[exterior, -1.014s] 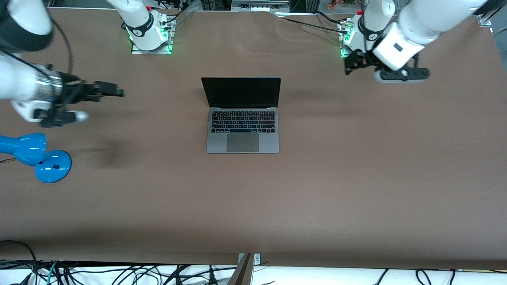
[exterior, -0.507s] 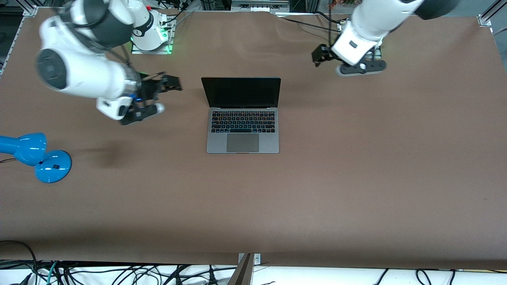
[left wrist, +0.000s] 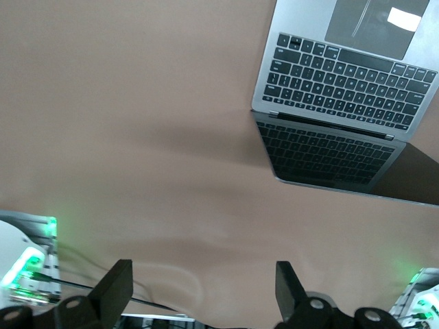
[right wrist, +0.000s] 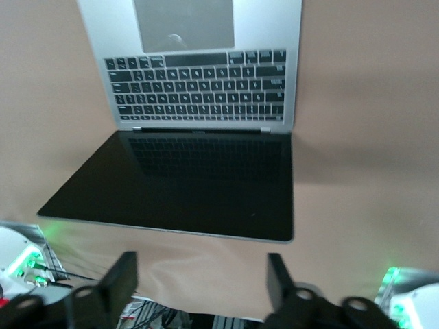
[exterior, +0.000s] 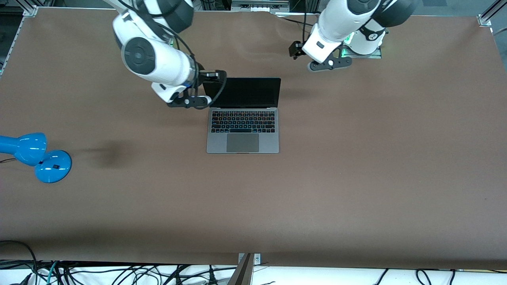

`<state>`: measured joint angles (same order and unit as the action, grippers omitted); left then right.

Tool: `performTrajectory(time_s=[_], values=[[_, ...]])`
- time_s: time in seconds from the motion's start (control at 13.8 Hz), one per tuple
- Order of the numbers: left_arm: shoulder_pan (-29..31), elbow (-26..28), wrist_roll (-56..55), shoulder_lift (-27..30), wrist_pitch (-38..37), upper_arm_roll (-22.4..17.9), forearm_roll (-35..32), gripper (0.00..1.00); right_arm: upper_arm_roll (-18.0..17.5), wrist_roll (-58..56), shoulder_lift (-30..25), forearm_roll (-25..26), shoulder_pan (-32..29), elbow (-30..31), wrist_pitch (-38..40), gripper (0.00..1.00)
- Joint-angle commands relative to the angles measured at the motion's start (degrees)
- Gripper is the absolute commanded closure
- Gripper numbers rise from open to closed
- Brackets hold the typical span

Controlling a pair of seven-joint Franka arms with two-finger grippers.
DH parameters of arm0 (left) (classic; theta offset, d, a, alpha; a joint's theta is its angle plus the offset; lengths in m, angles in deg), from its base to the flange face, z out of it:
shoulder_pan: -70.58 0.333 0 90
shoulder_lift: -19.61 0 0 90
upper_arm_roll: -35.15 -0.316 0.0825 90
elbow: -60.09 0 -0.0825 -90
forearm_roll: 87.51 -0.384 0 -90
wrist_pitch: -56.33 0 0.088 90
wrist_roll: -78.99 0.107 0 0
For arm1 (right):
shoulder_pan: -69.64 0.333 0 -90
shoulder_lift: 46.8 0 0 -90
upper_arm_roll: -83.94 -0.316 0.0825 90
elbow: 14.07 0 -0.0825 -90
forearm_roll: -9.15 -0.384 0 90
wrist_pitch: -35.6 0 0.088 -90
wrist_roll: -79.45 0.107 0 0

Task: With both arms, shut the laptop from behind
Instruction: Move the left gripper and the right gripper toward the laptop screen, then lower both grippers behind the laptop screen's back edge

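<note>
The laptop (exterior: 242,114) sits open mid-worktop (exterior: 356,178), keyboard toward the front camera (screen upright). The right claw (exterior: 216,77), fingers spread and empty, hangs over its lid's corner; the left claw (exterior: 294,49), also spread, hovers above the worktop nearer the bases, apparently positioning to push the lid.

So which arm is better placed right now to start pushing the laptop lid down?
The right. Its end effector, open, is already above the laptop's upright screen, at the corner toward the right arm's end. The left end effector, also open, is off to the side.
</note>
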<state>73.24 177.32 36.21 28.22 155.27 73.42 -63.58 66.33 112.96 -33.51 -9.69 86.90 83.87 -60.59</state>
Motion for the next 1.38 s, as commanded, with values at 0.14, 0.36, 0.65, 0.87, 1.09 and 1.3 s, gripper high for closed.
performTrajectory(time_s=[0.14, 0.36, 0.65, 0.87, 1.09, 1.3], values=[[0.1, 1.6, -4.2, -1.9, 1.7, 4.8, 3.8, 0.74, -0.1, 3.1, 1.3, -3.7, 1.5, 3.1, 3.3, 0.68], [0.0, 1.8, -4.4, -5.0, 4.1, 6.2, 5.6, 1.0, -0.8, 3.1, 2.1, -3.7, 1.8, 3.1, 7.6, 0.86], [-0.3, 2.4, -10.3, -10.2, 11.4, 10.1, 4.7, 1.0, -0.8, 2.5, 3.0, -3.6, 1.9, 4.5, 10.1, 0.91], [-0.6, 2.5, -10.4, -12.3, 14.1, 10.3, 4.6, 1.0, -0.8, 0.5, 3.8, -3.6, 1.9, 6.6, 10.1, 0.91], [-0.6, 2.4, -10.7, -14.8, 15.8, 10.2, 3.8, 1.0, -0.8, -2.3, 6.0, -3.2, 1.9, 6.9, 10.0, 0.91], [-0.6, 2.3, -10.9, -17.5, 18.8, 10.2, 3.2, 1.0, -0.8, -3.1, 6.6, -2.5, 2.0, 7.0, 9.3, 0.91]])
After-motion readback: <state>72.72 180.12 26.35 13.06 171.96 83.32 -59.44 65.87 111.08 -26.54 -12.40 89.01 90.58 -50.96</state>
